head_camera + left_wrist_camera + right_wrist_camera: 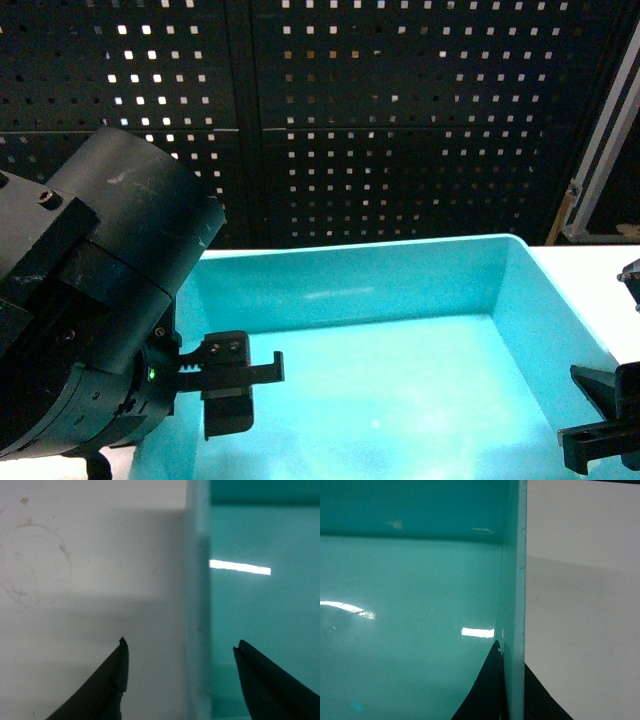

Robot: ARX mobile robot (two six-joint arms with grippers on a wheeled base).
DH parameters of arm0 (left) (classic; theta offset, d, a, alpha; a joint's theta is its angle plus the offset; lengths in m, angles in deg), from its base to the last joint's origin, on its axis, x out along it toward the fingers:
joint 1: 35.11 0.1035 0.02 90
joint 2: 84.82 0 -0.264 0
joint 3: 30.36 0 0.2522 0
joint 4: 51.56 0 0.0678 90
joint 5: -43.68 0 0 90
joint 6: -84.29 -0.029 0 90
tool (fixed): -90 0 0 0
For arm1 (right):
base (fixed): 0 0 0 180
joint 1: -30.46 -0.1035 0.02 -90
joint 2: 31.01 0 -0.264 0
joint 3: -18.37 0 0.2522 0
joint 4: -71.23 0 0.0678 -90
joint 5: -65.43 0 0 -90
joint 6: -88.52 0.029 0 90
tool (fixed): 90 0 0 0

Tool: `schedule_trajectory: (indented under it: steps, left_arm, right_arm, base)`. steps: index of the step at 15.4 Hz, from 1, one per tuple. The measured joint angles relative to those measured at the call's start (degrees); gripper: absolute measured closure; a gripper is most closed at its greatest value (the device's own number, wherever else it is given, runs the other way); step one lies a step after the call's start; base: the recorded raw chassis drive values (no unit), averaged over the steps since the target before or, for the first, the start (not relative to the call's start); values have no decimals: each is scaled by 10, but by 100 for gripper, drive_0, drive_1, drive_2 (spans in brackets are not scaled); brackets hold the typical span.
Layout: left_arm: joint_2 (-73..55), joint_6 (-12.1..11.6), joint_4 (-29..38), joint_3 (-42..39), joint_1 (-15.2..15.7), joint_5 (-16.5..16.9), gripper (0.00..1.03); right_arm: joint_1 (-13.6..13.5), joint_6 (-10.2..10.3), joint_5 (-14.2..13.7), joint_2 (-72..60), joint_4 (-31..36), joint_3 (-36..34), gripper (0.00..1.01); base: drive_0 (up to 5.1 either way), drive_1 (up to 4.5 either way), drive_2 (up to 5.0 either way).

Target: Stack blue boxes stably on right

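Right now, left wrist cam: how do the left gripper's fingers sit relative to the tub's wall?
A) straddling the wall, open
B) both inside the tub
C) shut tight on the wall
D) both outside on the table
A: in the left wrist view the left gripper has one finger over the white table and the other over the inside of the turquoise tub, with the wall between them and clear gaps on both sides.

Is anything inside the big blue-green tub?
Empty, as far as shown: the turquoise plastic tub shows only bare shiny floor in all views. Its near part is cut off.
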Motion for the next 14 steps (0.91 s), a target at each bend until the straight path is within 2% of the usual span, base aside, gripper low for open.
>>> schedule_trajectory:
  steps: [2,3,4,7,8,11,13,14]
  left_arm:
    - [-11,17,8,-5,0,2,62]
    - [-17,33,22,-5,0,15,95]
    - [-17,33,24,-6,-7,5,101]
    - [-14,17,37,-6,-12,-17,101]
    - [-6,0,48,-7,-12,-17,101]
    - [64,-91,90,1,16,-9,101]
    - [92,-130,109,35,28,3,101]
    - [108,-157,132,64,33,5,101]
  right_arm:
    - [-3,-4,0,-1,0,0,99]
    - [-3,-7,0,-9,4,5,99]
    - [2,-13,7,-21,12,12,99]
    - [6,-13,8,-31,22,26,99]
    - [10,-15,-1,-30,22,33,99]
    - [32,24,0,34,-56,66,99]
    - [43,26,1,99,-84,110,99]
    - [53,33,2,133,-105,144,99]
  base:
    - [0,0,0]
    - [0,0,0]
    - [0,0,0]
    - [0,0,0]
    - [0,0,0]
    - [0,0,0]
    - [0,0,0]
    - [0,0,0]
